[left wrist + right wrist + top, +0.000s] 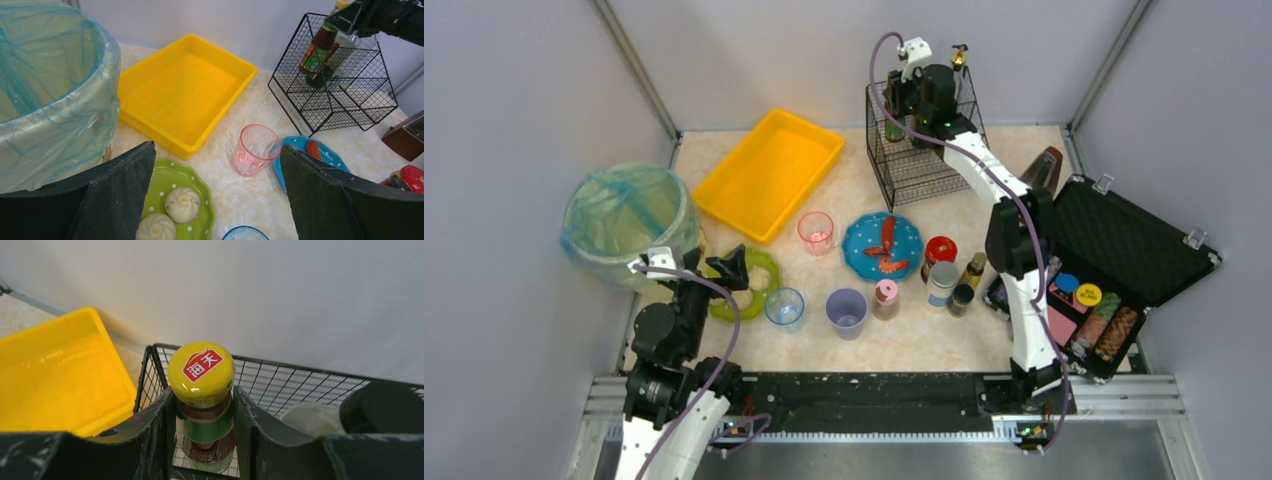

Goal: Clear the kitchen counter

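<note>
Right gripper (204,405) clamped on the neck of yellow-capped bottle (201,371), inside wire basket (280,375); yellow tray (55,375) off to its left. Left gripper (217,150) spread wide, nothing held, green plate (169,175) with buns (182,204) just below. Kitchen counter (250,200) under both.

Boxed in by plain pale-grey walls: back wall (824,50), left wall (514,100), right wall (1204,120). Slanting metal posts (638,70) in the two back corners. Along the near edge, a black rail (864,392) between silver aluminium bars (1124,390). Evenly lit, with only soft, faint shadows.
</note>
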You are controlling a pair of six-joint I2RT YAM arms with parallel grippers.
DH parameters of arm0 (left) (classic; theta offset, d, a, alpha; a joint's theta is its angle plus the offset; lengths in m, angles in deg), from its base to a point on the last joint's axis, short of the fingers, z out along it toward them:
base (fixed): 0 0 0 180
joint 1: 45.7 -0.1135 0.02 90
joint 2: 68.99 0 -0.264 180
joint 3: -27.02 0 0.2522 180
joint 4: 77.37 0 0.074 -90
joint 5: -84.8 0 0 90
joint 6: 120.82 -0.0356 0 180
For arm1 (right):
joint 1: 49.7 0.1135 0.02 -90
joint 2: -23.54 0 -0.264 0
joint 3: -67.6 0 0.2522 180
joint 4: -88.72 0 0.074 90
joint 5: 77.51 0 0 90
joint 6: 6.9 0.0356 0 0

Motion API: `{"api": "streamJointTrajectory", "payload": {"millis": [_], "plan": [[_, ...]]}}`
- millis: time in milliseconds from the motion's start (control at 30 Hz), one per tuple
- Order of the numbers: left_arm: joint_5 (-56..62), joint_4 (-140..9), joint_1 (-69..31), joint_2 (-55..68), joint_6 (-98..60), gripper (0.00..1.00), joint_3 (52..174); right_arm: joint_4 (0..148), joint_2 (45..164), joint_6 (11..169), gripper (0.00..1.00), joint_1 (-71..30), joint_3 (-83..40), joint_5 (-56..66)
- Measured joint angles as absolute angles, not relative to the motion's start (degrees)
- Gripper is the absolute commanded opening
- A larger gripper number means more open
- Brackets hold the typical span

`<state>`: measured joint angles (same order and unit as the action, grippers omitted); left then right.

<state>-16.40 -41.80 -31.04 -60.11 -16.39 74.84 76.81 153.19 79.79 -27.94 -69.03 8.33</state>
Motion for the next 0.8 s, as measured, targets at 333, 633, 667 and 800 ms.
{"api": "streamJointTrajectory", "payload": {"millis": [333,633,667,800], "plan": [[-16.42,-41.67,-31.04,-61.00,-16.39,0.99,74.84,75.74,153.56,80.75,0.23,-27.94,-63.79,9.84],[-16.40,-41.56,-31.04,-61.02,-16.39,0.99,74.84,75.54,153.58,81.01,0.66,-28.00,-63.79,11.59],[-16.40,-41.54,-31.04,-61.02,-16.39,0.99,74.84,75.84,153.58,81.19,0.71,-28.00,-63.81,11.63],[-16.42,-41.39,-31.04,-61.02,-16.39,0.99,74.84,76.61,153.58,81.05,0.80,-28.07,-64.00,12.20]]}}
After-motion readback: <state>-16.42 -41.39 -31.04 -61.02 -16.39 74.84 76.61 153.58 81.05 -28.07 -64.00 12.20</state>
